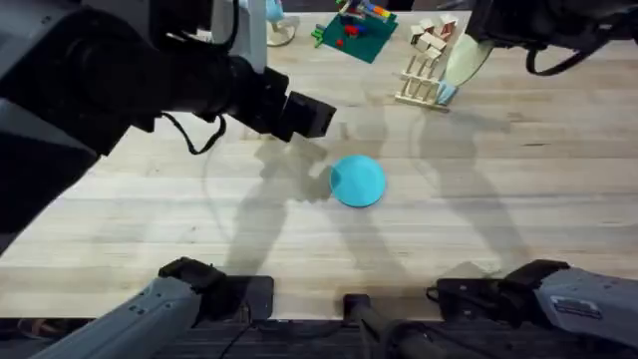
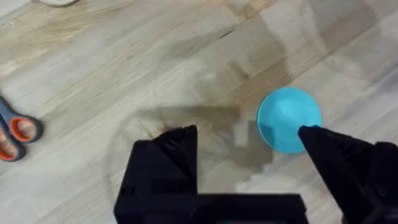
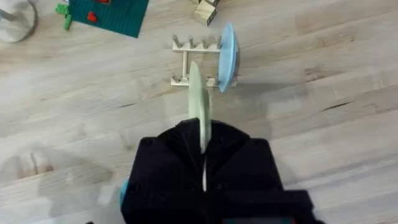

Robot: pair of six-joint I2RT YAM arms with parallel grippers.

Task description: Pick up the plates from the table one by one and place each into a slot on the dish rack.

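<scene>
Cream plate is being pinched on edge by the right gripper above the dish rack; alignment with 1 free slot is being called for. Turquoise plate is lying at table centre, at 5 o'clock from the spread left gripper.

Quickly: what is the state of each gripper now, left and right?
Left gripper: open, holding nothing, above the table beside the turquoise plate.
Right gripper: shut on the cream plate, held on edge near the dish rack.
</scene>
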